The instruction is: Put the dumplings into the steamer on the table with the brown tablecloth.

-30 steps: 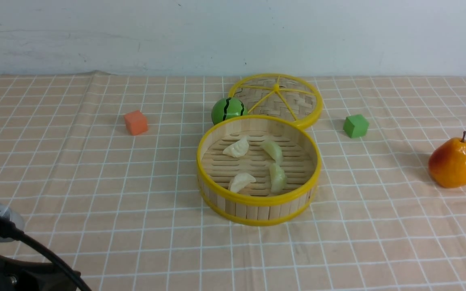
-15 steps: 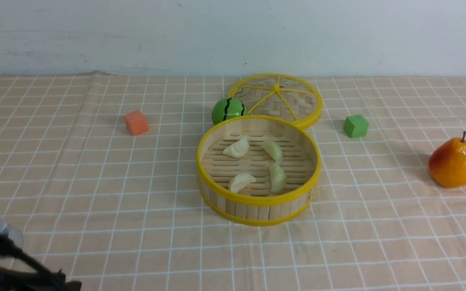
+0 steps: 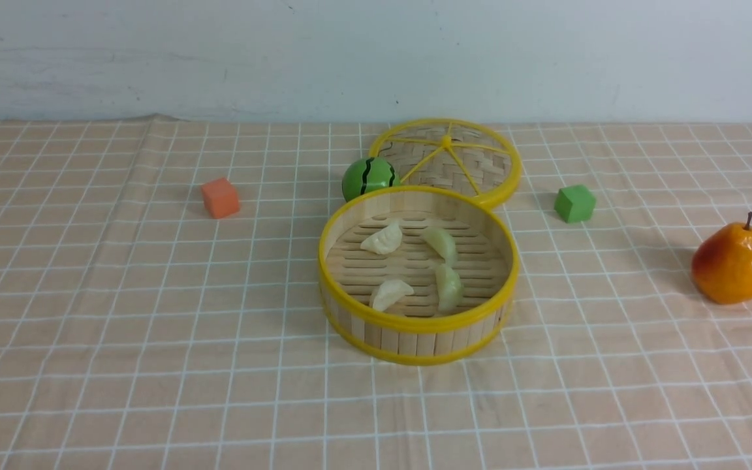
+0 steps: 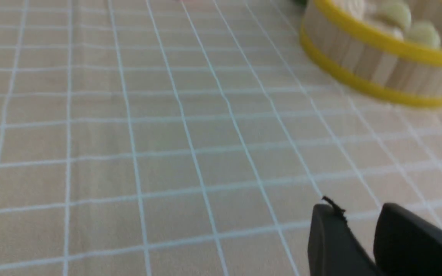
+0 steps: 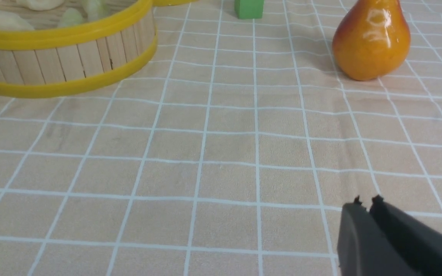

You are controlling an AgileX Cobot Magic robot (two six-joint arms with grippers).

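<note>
All four dumplings in the basket — both pincers empty

The glossy cream and pale-green crescent dumplings lie inside the round yellow-rimmed bamboo steamer at frame centre; left pincer slightly parted, right pincer nearly closed — both low over the checked counter, steamer well apart.

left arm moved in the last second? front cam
Yes. It showed at the lower left corner of the front view, well left of the steamer, and has pulled back out of the frame. The left gripper shows only in its wrist view.

Front view high, faces wall; wrist views low; all share steamer.
</note>
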